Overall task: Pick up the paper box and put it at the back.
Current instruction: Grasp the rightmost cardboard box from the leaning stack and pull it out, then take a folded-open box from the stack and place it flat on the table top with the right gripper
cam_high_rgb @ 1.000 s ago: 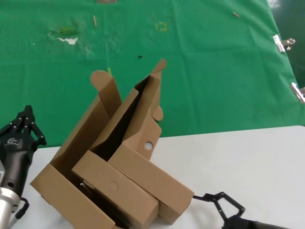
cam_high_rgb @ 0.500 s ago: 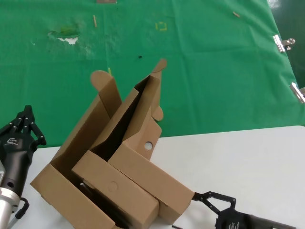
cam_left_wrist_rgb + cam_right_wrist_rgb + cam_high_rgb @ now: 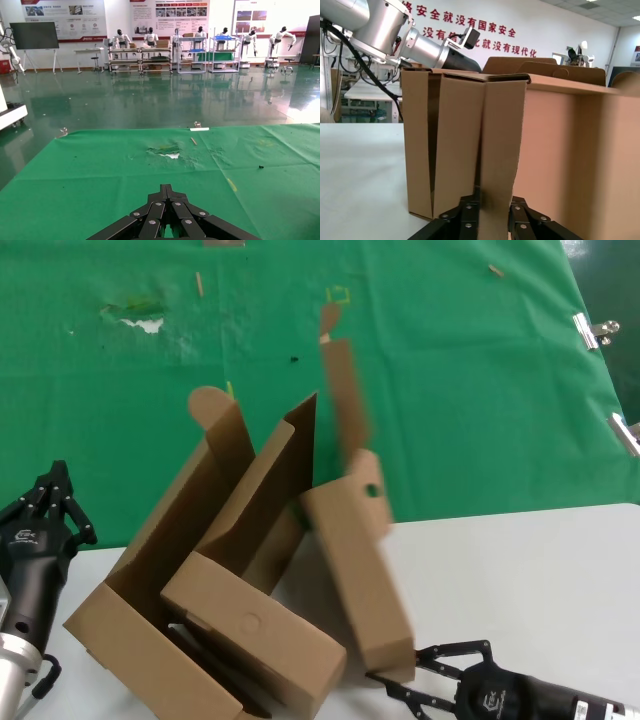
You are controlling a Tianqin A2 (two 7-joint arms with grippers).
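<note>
The paper box (image 3: 360, 560), brown cardboard with a small round hole (image 3: 371, 490), stands tilted on its lower end on the white table, its lid (image 3: 342, 400) raised over the green cloth (image 3: 460, 390). My right gripper (image 3: 393, 668) is at the box's lower end, closing on one cardboard wall. In the right wrist view that wall (image 3: 495, 150) runs between the fingers of the right gripper (image 3: 492, 200). My left gripper (image 3: 58, 475) is shut and empty at the table's left edge; in the left wrist view the gripper (image 3: 168, 187) faces the green cloth (image 3: 100, 170).
The bigger carton with rounded-ear flaps (image 3: 170, 540) lies open to the left of the paper box. A similar box with a round dimple (image 3: 250, 625) rests inside it. Metal clips (image 3: 595, 332) hold the cloth at the right edge. The white tabletop (image 3: 530, 580) stretches to the right.
The paper box has come out of the bigger carton, swung upright and shifted right, its lid now raised. My right gripper has moved forward onto its lower end. The left arm has not moved.
</note>
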